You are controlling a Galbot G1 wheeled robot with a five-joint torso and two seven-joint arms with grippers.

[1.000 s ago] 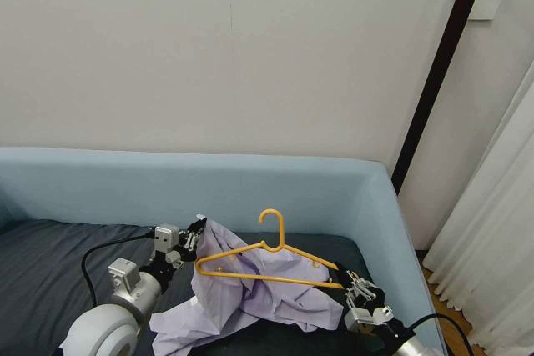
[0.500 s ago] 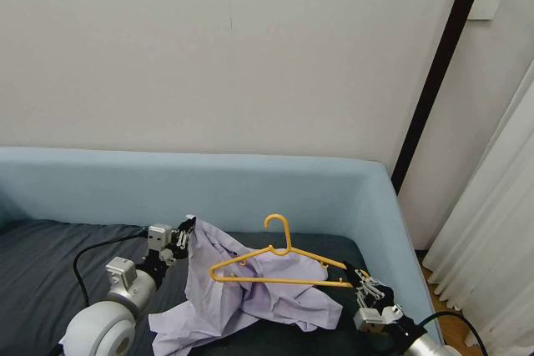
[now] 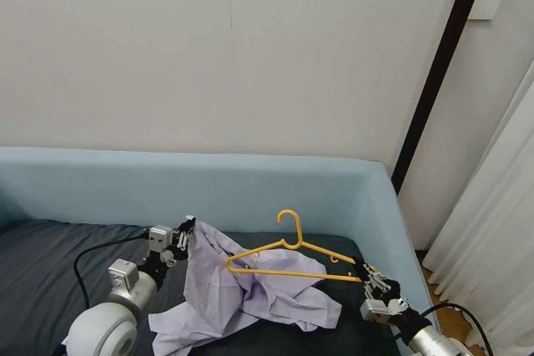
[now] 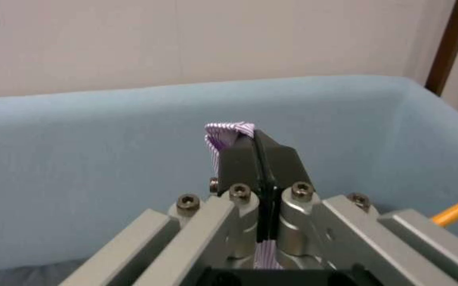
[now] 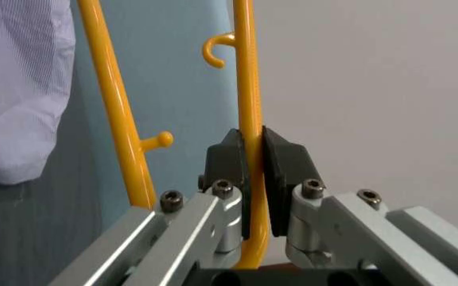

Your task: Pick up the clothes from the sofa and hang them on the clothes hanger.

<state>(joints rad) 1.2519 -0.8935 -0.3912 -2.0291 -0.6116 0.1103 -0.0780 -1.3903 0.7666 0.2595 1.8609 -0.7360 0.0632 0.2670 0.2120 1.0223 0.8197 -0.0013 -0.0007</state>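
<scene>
Left gripper [image 3: 184, 236] pinches a corner of the lilac striped cotton shirt [image 3: 242, 293], raised off the pale blue sofa [image 3: 250, 189]. Right gripper [image 3: 372, 278] clamps the yellow plastic hanger [image 3: 296, 260] above the sofa seat. Hanger not yet inside the shirt; shoulders not yet seated.

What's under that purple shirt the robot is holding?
Dark sofa seat cushion shows around the shirt, whose corner the left gripper pinches. The yellow hanger, held by the right gripper, crosses its top. Whatever lies beneath the cloth is covered.
</scene>
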